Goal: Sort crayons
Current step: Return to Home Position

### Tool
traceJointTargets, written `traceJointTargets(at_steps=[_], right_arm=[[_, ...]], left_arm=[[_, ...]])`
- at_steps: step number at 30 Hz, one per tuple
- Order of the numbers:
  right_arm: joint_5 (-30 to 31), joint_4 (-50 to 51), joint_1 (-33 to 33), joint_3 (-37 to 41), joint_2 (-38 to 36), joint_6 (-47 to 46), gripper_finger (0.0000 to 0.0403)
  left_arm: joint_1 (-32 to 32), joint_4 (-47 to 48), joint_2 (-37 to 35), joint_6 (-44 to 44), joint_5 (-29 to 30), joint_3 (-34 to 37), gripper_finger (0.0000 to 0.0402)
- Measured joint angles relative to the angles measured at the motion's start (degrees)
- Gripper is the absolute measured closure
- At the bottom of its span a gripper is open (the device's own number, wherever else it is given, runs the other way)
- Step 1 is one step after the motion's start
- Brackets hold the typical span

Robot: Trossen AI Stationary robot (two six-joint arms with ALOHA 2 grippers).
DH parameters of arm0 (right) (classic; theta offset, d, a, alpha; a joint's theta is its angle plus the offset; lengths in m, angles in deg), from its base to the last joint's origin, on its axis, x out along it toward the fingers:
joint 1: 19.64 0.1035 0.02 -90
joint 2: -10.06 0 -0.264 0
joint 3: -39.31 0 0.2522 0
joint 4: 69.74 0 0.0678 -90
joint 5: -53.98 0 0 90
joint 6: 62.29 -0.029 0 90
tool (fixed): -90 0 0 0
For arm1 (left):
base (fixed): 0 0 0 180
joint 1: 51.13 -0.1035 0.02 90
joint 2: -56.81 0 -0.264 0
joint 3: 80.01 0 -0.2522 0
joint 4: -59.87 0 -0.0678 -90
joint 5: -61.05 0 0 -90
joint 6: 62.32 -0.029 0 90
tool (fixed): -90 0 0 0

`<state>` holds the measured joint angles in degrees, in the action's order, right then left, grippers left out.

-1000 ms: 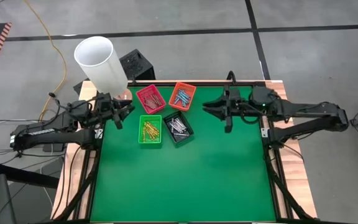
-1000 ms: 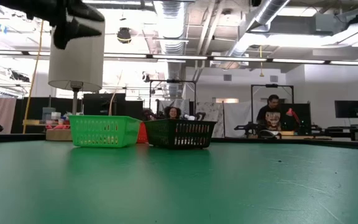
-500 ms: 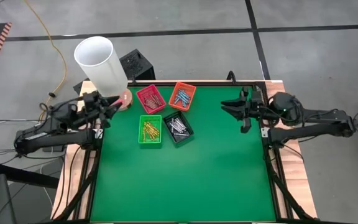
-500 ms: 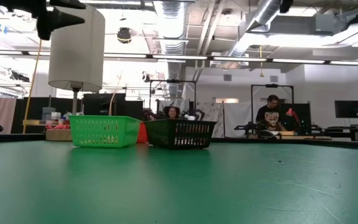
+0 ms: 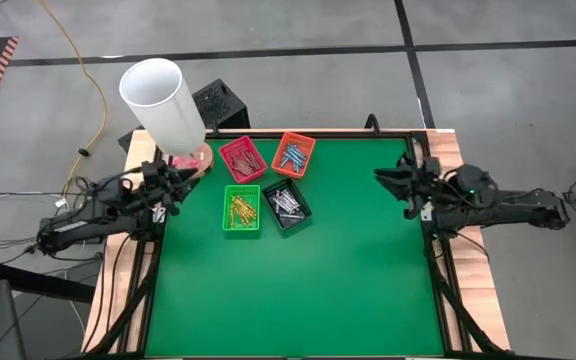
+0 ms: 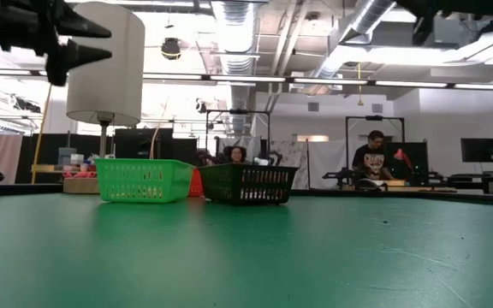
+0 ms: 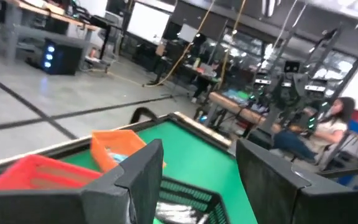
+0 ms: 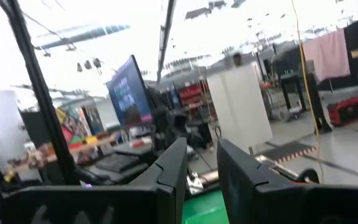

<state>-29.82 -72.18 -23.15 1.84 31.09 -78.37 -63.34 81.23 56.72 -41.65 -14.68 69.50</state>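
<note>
Four small trays stand on the green mat in the far left part: red (image 5: 242, 158), orange (image 5: 293, 153), green (image 5: 241, 208) and black (image 5: 286, 203). The crayons lie inside them: yellow ones (image 5: 240, 209) in the green tray, grey-white ones (image 5: 284, 202) in the black, blue ones (image 5: 293, 156) in the orange. My left gripper (image 5: 175, 186) hovers open at the mat's left edge, left of the trays, with nothing between its fingers (image 7: 143, 174). My right gripper (image 5: 392, 180) hovers at the right edge, its fingers (image 8: 174, 168) a little apart and holding nothing.
A tall white cylinder (image 5: 163, 98) stands on a pink base at the far left corner, with a black box (image 5: 218, 101) behind it. The mat's near half (image 5: 298, 290) is bare green. People sit in the room beyond the table (image 6: 372, 159).
Both arms have drawn back and sunk: my left gripper toward the table's left edge, away from the trays, my right gripper toward the right edge. Neither has opened or shut. The trays and crayons have stayed put.
</note>
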Motion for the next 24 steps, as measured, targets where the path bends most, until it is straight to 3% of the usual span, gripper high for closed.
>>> traceJointTargets(at_steps=[6,12,19,24], right_arm=[[1.2,1.3,0.0,2.8,-6.1,-0.1,0.0303],[3.1,0.1,0.1,10.1,-12.8,-1.6,0.0303],[3.4,-5.5,0.1,20.3,-20.8,-3.4,0.0303],[3.4,-9.3,0.1,23.2,-20.6,-3.7,0.0303]], left_arm=[[0.1,-9.6,0.2,2.4,-6.4,6.4,0.0210],[3.1,-10.7,0.3,2.6,-5.6,9.7,0.0210],[11.0,-12.8,0.3,4.1,4.3,14.6,0.0210],[18.1,-12.8,0.9,4.6,13.5,16.1,0.0210]])
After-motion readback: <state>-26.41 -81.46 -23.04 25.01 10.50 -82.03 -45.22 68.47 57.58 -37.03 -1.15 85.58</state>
